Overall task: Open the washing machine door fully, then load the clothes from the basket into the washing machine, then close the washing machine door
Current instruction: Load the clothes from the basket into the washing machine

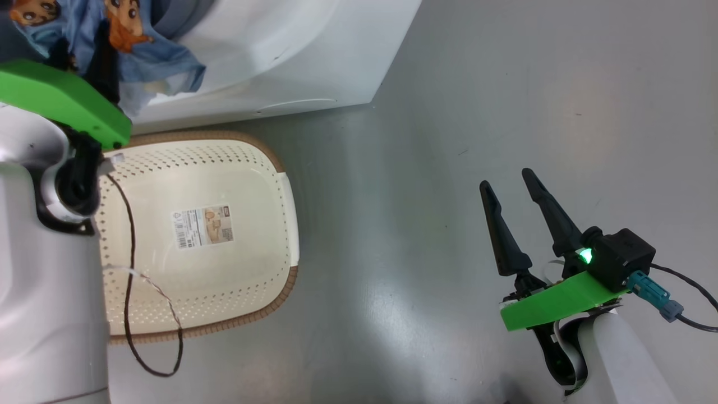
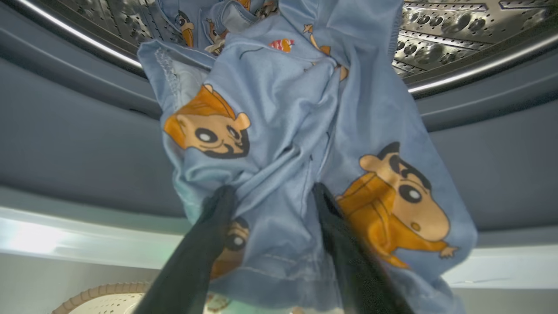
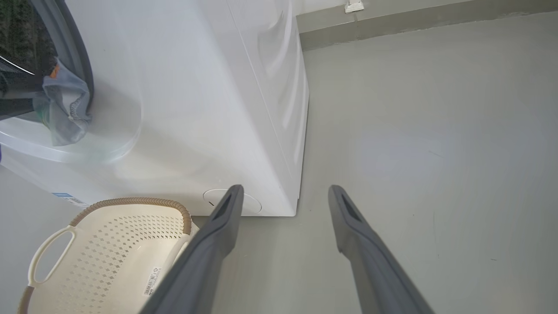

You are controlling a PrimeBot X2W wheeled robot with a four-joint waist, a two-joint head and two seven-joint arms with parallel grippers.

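Two long dark fingers of the left gripper [image 2: 272, 189] stand wide apart at the mouth of the machine, pinching nothing, with the light blue cartoon-printed fabric clothes [image 2: 283, 109] draped against and between them. The far folds of the garment reach into the perforated steel drum [image 2: 457, 35]. The near folds hang out over the grey rubber gasket [image 2: 78, 139] and down the front of the big white front-loading washing machine [image 1: 291, 50]. Loading of this piece is therefore judged unfinished. Good practice would be to close on the hanging bulk low down, lift it over the gasket lip, and carry it well inward before letting go, so that its weight falls into the drum and not back out. A hem left on the gasket would likely be trapped at closing. Just beside the machine front, the small cream-white perforated plastic basket [image 1: 252, 168] with a brown woven-look rim holds no cloth, and its label sticker [image 1: 202, 225] lies bare. Well apart to the right, the right gripper [image 1: 505, 178] hangs over the grey floor [image 1: 505, 84], fingers spread wide, carrying nothing.
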